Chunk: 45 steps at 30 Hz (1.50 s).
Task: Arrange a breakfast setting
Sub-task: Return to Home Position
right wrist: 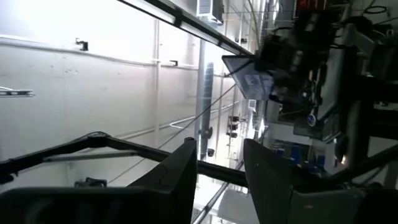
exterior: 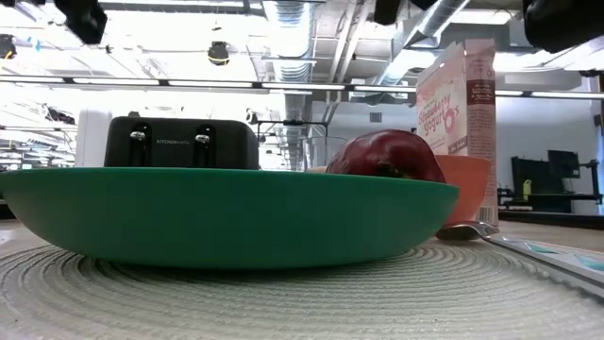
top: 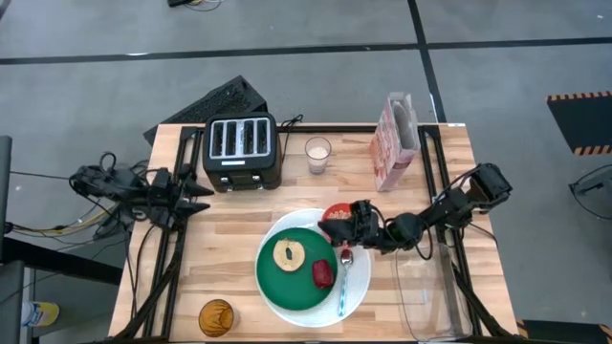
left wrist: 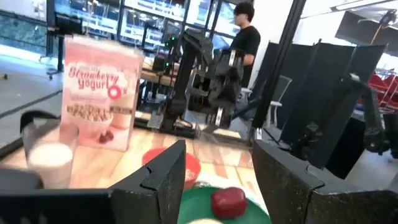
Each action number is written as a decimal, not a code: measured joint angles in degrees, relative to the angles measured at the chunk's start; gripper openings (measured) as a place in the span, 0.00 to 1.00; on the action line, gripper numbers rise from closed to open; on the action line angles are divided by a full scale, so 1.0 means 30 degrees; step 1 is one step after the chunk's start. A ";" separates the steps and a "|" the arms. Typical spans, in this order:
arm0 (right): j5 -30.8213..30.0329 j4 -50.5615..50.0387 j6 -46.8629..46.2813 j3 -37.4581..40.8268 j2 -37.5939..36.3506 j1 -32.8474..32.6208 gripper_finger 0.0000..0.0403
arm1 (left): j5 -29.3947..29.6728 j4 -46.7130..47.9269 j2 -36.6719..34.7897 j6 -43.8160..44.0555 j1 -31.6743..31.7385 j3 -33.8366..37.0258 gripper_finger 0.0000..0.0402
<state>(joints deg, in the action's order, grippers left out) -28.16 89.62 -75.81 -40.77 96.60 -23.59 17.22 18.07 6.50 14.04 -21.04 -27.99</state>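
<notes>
A large white round plate (top: 356,287) lies near the table's front edge, with a green plate (top: 287,282) on it. Round toast (top: 289,254) and a dark-red fruit (top: 323,275) lie on the green plate. The blue-handled spoon (top: 342,287) rests on the white plate's right side. A small red bowl (top: 337,211) stands on the white plate's far rim. My right gripper (top: 332,229) reaches in from the right, above the bowl's near rim. Its fingers are apart with nothing between them in the right wrist view (right wrist: 219,168). My left gripper (top: 203,191) is moving, open, at the table's left, beside the toaster.
A black toaster (top: 242,151), a glass of milk (top: 317,153) and a pink cereal box (top: 394,143) stand along the far side. A glass of orange drink (top: 216,317) stands at the front left. A person (left wrist: 245,37) stands in the room beyond the table.
</notes>
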 joint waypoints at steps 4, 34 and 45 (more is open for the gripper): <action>-0.0013 -0.0004 0.0344 -0.0671 0.0000 0.0322 0.38 | -0.0402 -0.0552 -0.1797 0.0253 0.0000 0.1728 0.42; -0.0058 -0.1549 0.8076 -0.3018 -0.4014 0.0597 0.38 | -0.2979 -0.3530 -0.1953 -0.2426 -0.0022 0.8079 0.42; 0.3449 -0.4002 0.3834 -0.3018 -0.3993 0.1919 0.38 | -0.4435 -0.3325 -0.1915 -0.3087 -0.0015 0.8072 0.42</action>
<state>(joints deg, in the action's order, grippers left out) -17.82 77.62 -64.31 -49.82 84.62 -17.83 3.92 8.10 0.75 4.78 -21.08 -3.77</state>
